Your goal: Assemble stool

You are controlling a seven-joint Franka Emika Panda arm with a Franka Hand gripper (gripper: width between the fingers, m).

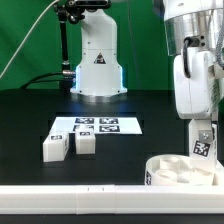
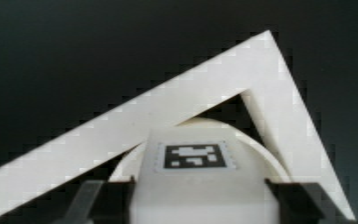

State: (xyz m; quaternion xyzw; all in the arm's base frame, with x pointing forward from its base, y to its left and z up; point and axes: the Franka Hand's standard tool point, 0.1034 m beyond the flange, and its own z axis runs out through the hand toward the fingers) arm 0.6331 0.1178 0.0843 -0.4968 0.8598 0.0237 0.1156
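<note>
My gripper [image 1: 201, 130] is shut on a white stool leg [image 1: 203, 146] with a black-and-white tag, holding it upright just over the right part of the round rimmed seat [image 1: 176, 172] at the front right. In the wrist view the same leg [image 2: 195, 170] fills the gap between my dark fingers [image 2: 98, 200], its tag facing the camera, with my gripper [image 2: 197, 208] closed on its sides. Two more white legs [image 1: 55, 148] [image 1: 85, 143] lie on the black table at the exterior view's left. I cannot tell whether the held leg touches the seat.
The marker board [image 1: 96, 126] lies flat behind the two loose legs. A long white border rail [image 1: 70, 192] runs along the front edge; its corner shows as a white angle in the wrist view [image 2: 140, 105]. The robot base [image 1: 96, 65] stands at the back.
</note>
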